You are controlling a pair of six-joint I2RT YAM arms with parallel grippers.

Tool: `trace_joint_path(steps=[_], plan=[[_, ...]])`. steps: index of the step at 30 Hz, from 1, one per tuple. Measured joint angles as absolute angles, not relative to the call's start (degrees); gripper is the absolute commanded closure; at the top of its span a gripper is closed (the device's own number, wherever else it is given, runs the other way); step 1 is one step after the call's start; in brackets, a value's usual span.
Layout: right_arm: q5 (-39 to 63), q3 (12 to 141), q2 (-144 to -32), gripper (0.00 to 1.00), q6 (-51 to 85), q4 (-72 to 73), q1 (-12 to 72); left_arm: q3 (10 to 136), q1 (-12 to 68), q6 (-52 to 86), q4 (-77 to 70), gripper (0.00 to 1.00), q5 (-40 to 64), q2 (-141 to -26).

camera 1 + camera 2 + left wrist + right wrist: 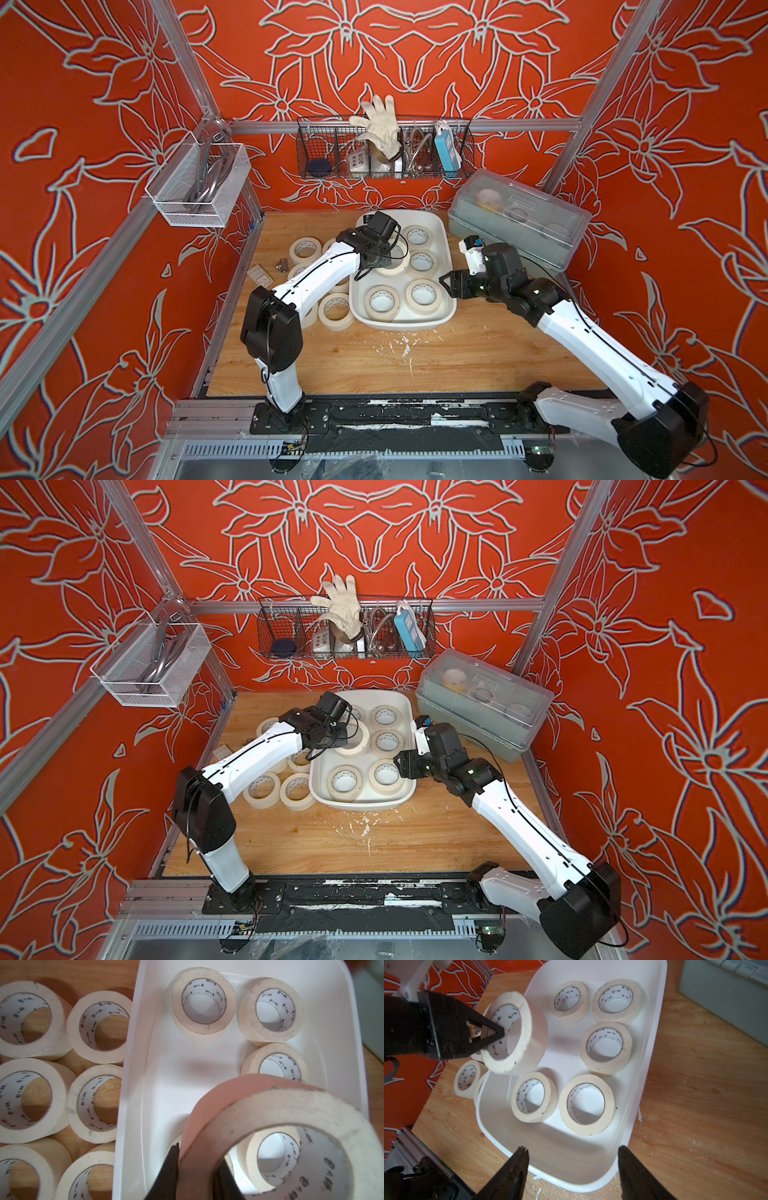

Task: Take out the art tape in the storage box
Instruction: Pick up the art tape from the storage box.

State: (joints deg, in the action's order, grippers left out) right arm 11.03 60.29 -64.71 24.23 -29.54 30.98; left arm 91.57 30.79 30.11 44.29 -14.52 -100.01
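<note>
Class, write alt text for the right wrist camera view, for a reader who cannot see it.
The left gripper holds one art tape roll by its wall, raised over the white storage box. Five more rolls lie flat inside, and the right gripper's open fingers hover near the box's rim.

- The left arm point(316, 274) rises from its base at 7 o'clock in both top views, folds at a raised elbow point(270, 328) and stretches toward 2 o'clock.
- The left wrist point(370, 241) bends over, so the left gripper point(197, 1174) points down.
- The left gripper's jaws are clamped on the wall of a roll point(533, 1028), which hangs tilted. One finger point(496, 1032) is inside the ring and the other is outside.
- The right arm point(582, 328) starts at 5 o'clock and slants toward 10 o'clock.
- The right wrist point(498, 266) is turned, and the right gripper point(573, 1149) points toward 9 o'clock.
- The right gripper's jaws stand wide apart with nothing between them.
</note>
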Motion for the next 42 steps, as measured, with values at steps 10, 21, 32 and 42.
trace_joint_path(steps=[10, 21, 32, 42], plan=[[16.6, 64.3, -68.7, 0.31, 23.0, -27.3, 31.5, 91.6, 35.9, 22.3, 49.9, 1.00, -14.3, -94.4], [18.2, 71.7, -76.9, 0.30, 21.5, -28.3, 37.2, 90.3, 38.7, 19.7, 54.0, 1.00, -14.3, -92.2], [15.5, 75.1, -82.7, 0.30, 20.2, -30.6, 40.7, 88.1, 39.0, 20.3, 54.7, 1.00, -14.3, -90.7], [10.7, 81.2, -89.9, 0.58, 20.2, -34.8, 42.2, 87.8, 39.0, 20.9, 54.7, 1.00, -14.1, -90.5]])
